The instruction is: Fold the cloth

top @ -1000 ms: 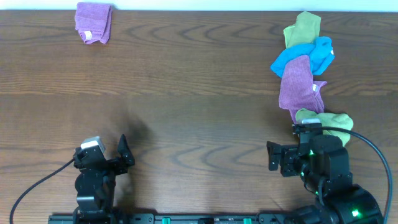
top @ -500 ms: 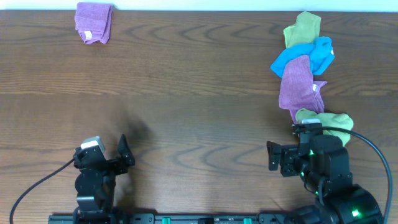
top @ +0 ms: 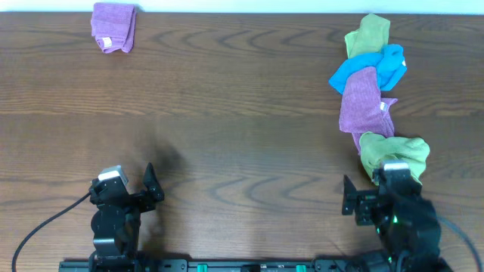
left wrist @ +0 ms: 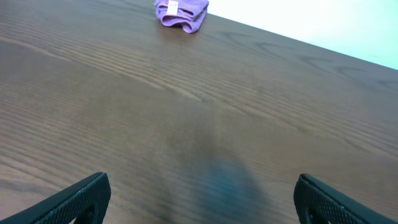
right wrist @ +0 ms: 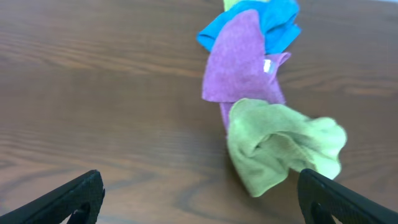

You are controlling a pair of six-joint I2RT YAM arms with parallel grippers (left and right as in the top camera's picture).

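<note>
At the near edge of the bench (top: 227, 136), holds both arms tucked close to their bases, probably as a rest pose, to leave the middle free for spreading a cloth. On the near left, points the left gripper (left wrist: 202, 202) low and forward over bare wood, fingers spread wide, nothing between them. On the near right, aims the right gripper (right wrist: 202, 202) the same way, also spread wide and empty, looking a little down toward the near green cloth (right wrist: 280, 149). Seems lined up on this one as the next to fold, since lies nearest, just beyond the fingers and not touching them. Would need to reach forward and down, pinch a bunched edge, then drag toward the open middle.

Farther on the right, shows a crumpled chain of cloths running away from the robot: a purple cloth (top: 364, 102) touching the green one, then a blue cloth (top: 378, 66) partly overlapped by the purple, then a far green cloth (top: 368, 34) near the far edge. Looks like waiting stock, piled to one side. At the far left corner, well apart from all this, stores a folded purple cloth (left wrist: 181, 11), likely finished and set aside there.
</note>
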